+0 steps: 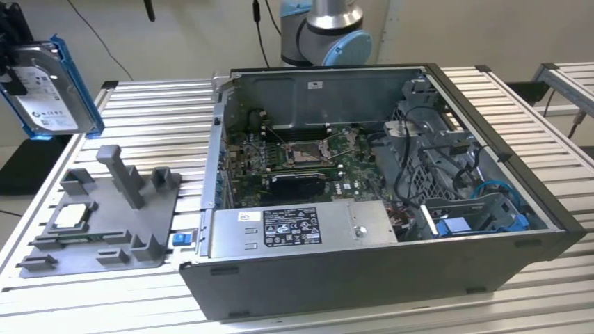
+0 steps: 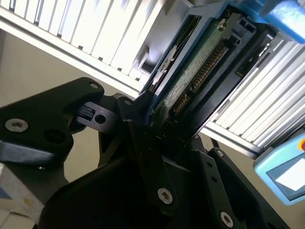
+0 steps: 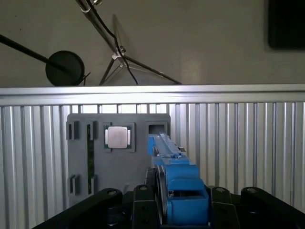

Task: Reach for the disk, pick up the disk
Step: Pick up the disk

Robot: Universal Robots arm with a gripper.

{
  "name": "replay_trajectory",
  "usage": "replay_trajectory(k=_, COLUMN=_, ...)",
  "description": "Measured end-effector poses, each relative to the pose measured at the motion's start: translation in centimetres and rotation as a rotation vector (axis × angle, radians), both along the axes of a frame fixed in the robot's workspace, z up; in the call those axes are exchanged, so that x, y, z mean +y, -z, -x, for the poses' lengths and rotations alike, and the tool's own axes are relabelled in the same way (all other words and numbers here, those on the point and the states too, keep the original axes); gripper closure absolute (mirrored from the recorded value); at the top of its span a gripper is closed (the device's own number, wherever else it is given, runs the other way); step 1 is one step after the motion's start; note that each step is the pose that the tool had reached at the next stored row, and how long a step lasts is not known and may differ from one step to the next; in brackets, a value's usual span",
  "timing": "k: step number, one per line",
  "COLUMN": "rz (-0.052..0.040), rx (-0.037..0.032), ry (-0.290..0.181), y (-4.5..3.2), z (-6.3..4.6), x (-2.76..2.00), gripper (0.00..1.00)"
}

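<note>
Pincer (image 2: 153,125): closed on the disk. In the second wrist view its black fingers (image 2: 143,157) bear on opposite flat sides of the flat rectangular silver-grey hard drive in its bright blue plastic carrier frame (image 2: 190,81). The green circuit side and the connector row are turned to that camera. In the first wrist view the drive is seen edge-on, with the blue frame (image 3: 177,191) standing out from between the jaws.

Relation of disk to pincer: there is no gap between them. The disk sits inside the grip and its long axis runs straight out from the pincer, away from the wrist.

Position of disk: in the exterior view the disk (image 1: 49,90) hangs in the air at the exterior view's far left. It is on end and a little tilted, clear of the desk, with its white printed label facing the camera. Judgement: the reach is done and the pick-up is made.

Arm pose: the grey and blue base joint (image 1: 325,31) stands at the far side of the slatted aluminium desk (image 1: 519,90), behind the case. The wrist is out over the desk's left end.

Surroundings: below the held disk lies a grey moulded fixture plate (image 1: 102,223) with upright posts, carrying a small square silver chip (image 1: 72,217). To its right stands the open dark grey computer case (image 1: 371,278), well apart from the disk.
</note>
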State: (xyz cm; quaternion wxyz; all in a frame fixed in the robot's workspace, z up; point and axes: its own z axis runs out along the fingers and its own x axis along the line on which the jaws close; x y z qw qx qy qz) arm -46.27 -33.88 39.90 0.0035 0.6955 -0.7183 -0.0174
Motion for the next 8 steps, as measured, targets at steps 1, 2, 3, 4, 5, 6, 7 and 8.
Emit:
replay_trajectory(k=1, rz=0.0000, rx=0.0001, ry=0.000, y=-0.23, z=0.0, x=0.00, gripper=1.00)
replay_trajectory(k=2, rz=0.0001, rx=0.0001, ry=0.000, y=-0.45, z=0.0, x=0.00, gripper=1.00)
replay_trajectory(k=3, rz=0.0000, rx=0.0000, ry=0.000, y=-0.66, z=0.0, x=0.00, gripper=1.00)
replay_trajectory(k=4, rz=0.0000, rx=-0.0001, ry=0.000, y=-0.85, z=0.0, x=0.00, gripper=1.00)
replay_trajectory(k=5, rz=0.0000, rx=0.0000, ry=0.000, y=-1.03, z=0.0, x=0.00, gripper=1.00)
replay_trajectory(k=6, rz=0.0000, rx=0.0000, ry=0.000, y=-1.17, z=0.0, x=0.00, gripper=1.00)
replay_trajectory(k=7, rz=0.0000, rx=-0.0001, ry=0.000, y=-1.32, z=0.0, x=0.00, gripper=1.00)
replay_trajectory(k=8, rz=0.0000, rx=-0.0003, ry=0.000, y=-1.50, z=0.0, x=0.00, gripper=1.00)
